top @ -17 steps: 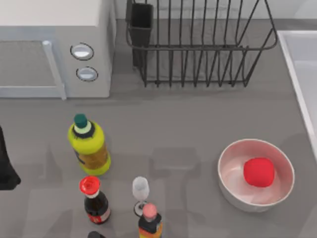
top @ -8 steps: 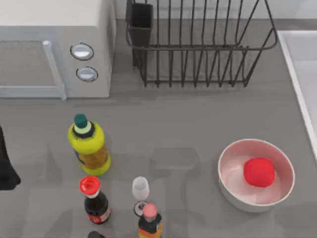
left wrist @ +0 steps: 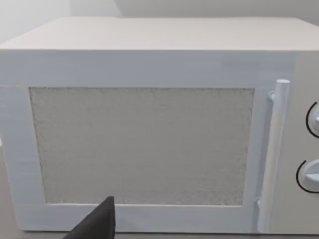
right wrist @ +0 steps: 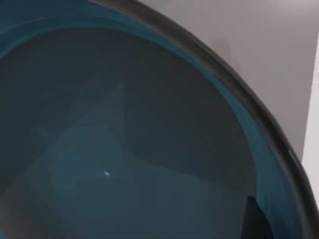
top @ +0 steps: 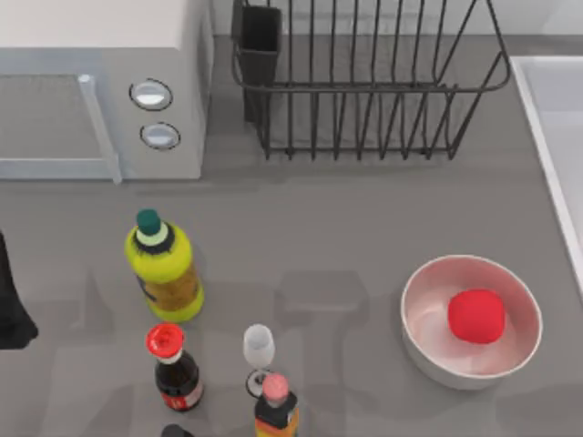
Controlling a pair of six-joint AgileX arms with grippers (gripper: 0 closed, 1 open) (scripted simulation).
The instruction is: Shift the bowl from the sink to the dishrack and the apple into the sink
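The bowl (right wrist: 124,149) is seen close up by the right wrist camera, its teal interior directly beneath that arm, with pale sink (right wrist: 313,99) wall just beyond its dark rim. From the left of the table, the left arm (top: 11,309) is parked at the edge in front of the microwave (top: 100,86), and a dark tip of the left gripper (left wrist: 97,224) is seen against the microwave door; whether it is spread or pressed together cannot be told. Further right, the bottles (top: 164,269) and a small glass (top: 259,350) are grouped on the counter, and the dishrack (top: 364,82) is left bare at the back, its utensil cup (top: 260,41) at its left corner. Right of that, the apple (top: 475,316) is lying in a white bowl (top: 428,350), well clear of the sink (top: 547,127) at the right edge. A dark finger (right wrist: 256,221) of the right gripper is seen just at the bowl's rim, but its spread cannot be told.

The step in hand is judged to be the grasp on the bowl's rim. It is best done with one finger inside and one outside the wall, then a straight lift clear of the sink rim before any travel towards the rack. The bowl should be lowered between the upright bars, not onto their tips.
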